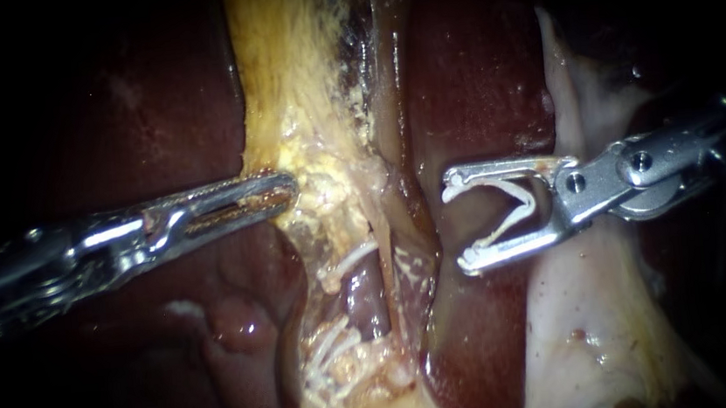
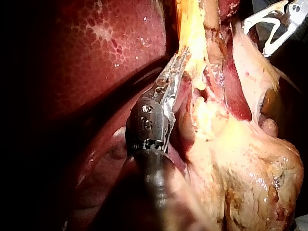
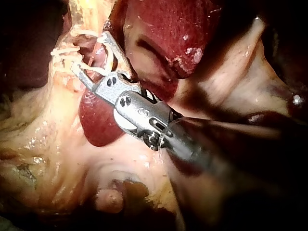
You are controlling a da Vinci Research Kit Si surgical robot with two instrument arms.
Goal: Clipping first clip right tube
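Now my right instrument (image 1: pixel 455 227) holds a clip (image 1: pixel 524 201) spread wide.

**Setting:** a surgical bench, with organ work seen close under an endoscope.

**Evidence:**
- Dark red liver (image 1: pixel 126 102), bare and wet.
- Yellow tissue (image 1: pixel 280 53) running down beside the liver.
- My left instrument (image 1: pixel 284 187), slim steel, jaws pinched on that yellow tissue.
- My right instrument (image 1: pixel 454 227), jaws holding a pale clip (image 1: pixel 530 201).
- Darkness all round the lit tissue.
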